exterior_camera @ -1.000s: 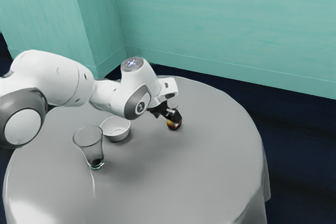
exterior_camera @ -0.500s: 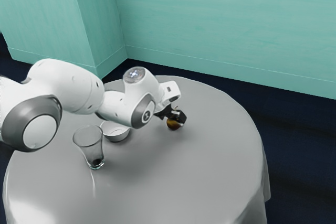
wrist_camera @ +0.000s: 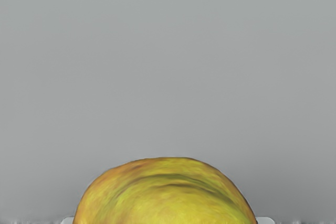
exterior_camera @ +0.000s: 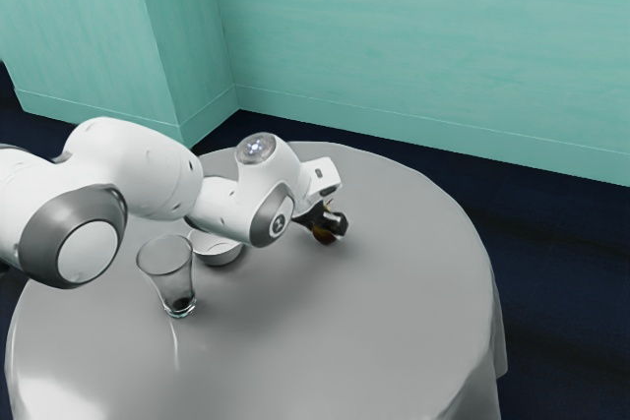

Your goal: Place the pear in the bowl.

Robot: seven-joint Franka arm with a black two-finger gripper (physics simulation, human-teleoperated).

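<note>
My gripper (exterior_camera: 324, 222) is low over the table, its fingers standing open on either side of the pear (exterior_camera: 322, 237). The black fingers hide part of the fruit in the exterior view. In the wrist view the yellow-green pear (wrist_camera: 165, 195) lies just under the hand, with a pale fingertip edge beside each flank. A white bowl (exterior_camera: 219, 252) stands toward the exterior view's left, partly covered by the arm.
A clear glass (exterior_camera: 167, 268) stands close beside the bowl, on the exterior view's left. The round table (exterior_camera: 325, 341) has a grey cloth, and a green wall rises behind it.
My hand has tilted and come down around the pear, with the arm's body shifting toward the exterior view's right and lower. The pear, bowl and glass have stayed where they were.
</note>
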